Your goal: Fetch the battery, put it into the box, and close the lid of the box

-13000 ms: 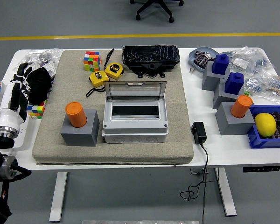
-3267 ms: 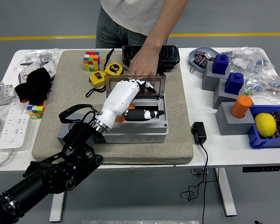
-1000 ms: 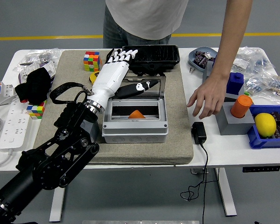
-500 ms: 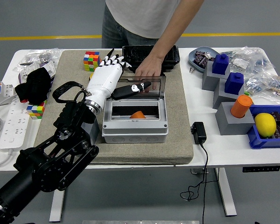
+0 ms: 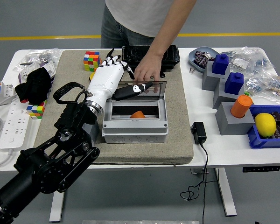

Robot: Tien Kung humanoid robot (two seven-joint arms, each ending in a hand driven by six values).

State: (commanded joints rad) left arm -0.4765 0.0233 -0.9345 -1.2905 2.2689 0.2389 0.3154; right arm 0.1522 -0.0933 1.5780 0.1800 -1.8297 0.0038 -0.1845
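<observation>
Since half a second ago my left hand (image 5: 113,77) has barely shifted at the back left of the box (image 5: 135,122), while the person's hand (image 5: 147,71) has slid a little along the top edge of the lid (image 5: 136,87) and now rests on it with fingertips down. Compared with a second ago, that hand has come across from the right side of the table (image 5: 210,149), where it lay beside the grey blocks.

From the left: a white power strip (image 5: 11,126) lies near the table edge, with a black cloth (image 5: 36,83) and a colour cube (image 5: 36,108) behind it. On the grey mat (image 5: 51,140) another colour cube (image 5: 91,60) sits at the far left corner. My left arm reaches up from the lower left; its fingers are loosely spread and grasp nothing, the thumb lying out across the front of the raised lid. The lid stands upright and open. Inside the box the orange battery (image 5: 137,114) lies on the black floor, near the middle. Behind the box sits a black tray (image 5: 170,56). To the right, off the mat, are a black adapter (image 5: 199,132), grey blocks with blue pieces (image 5: 234,82), an orange cylinder (image 5: 242,105) and a yellow lemon (image 5: 265,124) in a blue bin (image 5: 259,140).
</observation>
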